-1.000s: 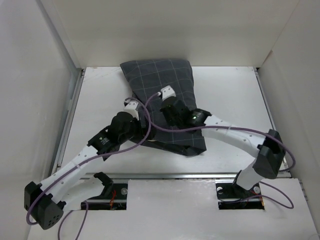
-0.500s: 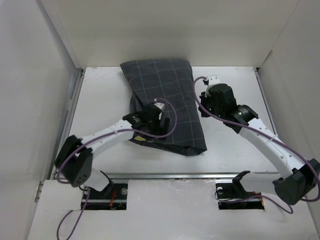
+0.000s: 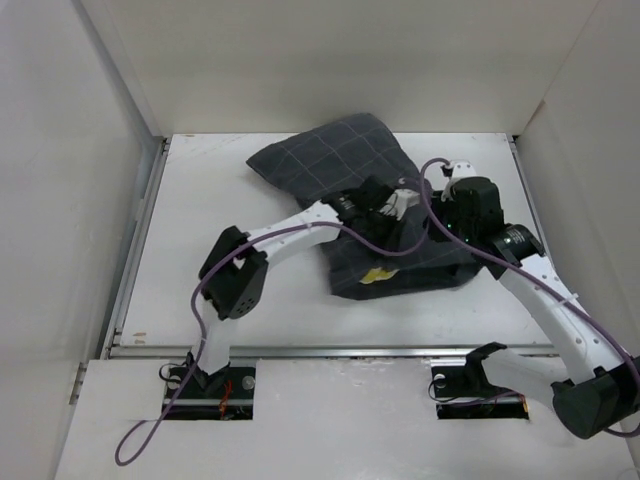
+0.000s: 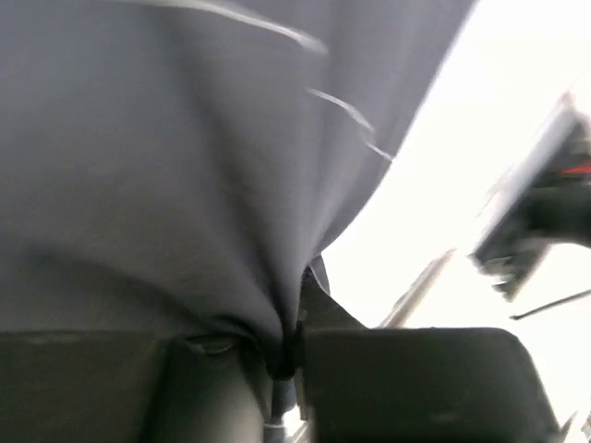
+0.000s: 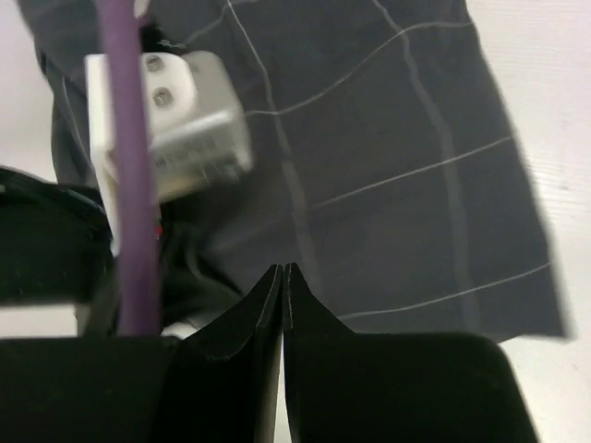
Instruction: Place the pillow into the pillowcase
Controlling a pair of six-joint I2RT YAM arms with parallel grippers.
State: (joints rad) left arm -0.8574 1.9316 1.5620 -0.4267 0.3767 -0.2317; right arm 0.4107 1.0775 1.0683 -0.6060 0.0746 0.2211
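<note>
The dark grey checked pillowcase [image 3: 345,165] lies rumpled across the middle of the white table, bulging at the back. Of the pillow only a small yellow patch [image 3: 378,276] shows, at the case's near edge; the rest is hidden. My left gripper [image 3: 398,212] reaches over the case from the left and is shut on a fold of the pillowcase [image 4: 185,185], with cloth pinched between its fingers [image 4: 397,388]. Just to its right, my right gripper [image 3: 442,222] hovers over the pillowcase [image 5: 397,138], shut with nothing between its tips [image 5: 282,272].
White walls [image 3: 90,150] close in the table on the left, back and right. A metal rail [image 3: 330,350] runs along the near edge. Purple cables [image 3: 400,245] loop over the case between the arms. The left arm's white camera block [image 5: 171,120] sits close before the right gripper.
The left arm swung right across the case and shut on its cloth. The case was dragged right and bunched up, baring a yellow patch. The right gripper moved off to the right.
</note>
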